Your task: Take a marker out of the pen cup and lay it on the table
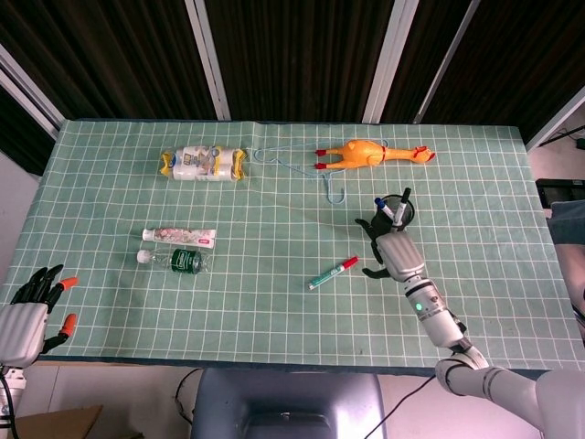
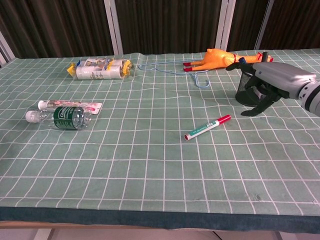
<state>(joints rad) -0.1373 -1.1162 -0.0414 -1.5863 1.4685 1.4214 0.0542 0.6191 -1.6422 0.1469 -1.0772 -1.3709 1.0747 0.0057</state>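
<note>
A marker (image 1: 333,273) (image 2: 207,127) with a red cap lies flat on the green mat, free of any hand. The black mesh pen cup (image 1: 395,215) (image 2: 247,94) stands upright behind it, with other pens in it. My right hand (image 1: 391,249) (image 2: 265,88) hovers just right of the marker, in front of the cup, fingers spread and holding nothing. My left hand (image 1: 27,311) hovers at the table's front left corner, fingers apart and empty, seen only in the head view.
A water bottle (image 2: 60,117) and a toothpaste tube (image 2: 70,105) lie at the left. A snack pack (image 2: 100,69) sits at the back left, a rubber chicken (image 2: 215,58) and a blue wire hanger (image 2: 170,70) at the back.
</note>
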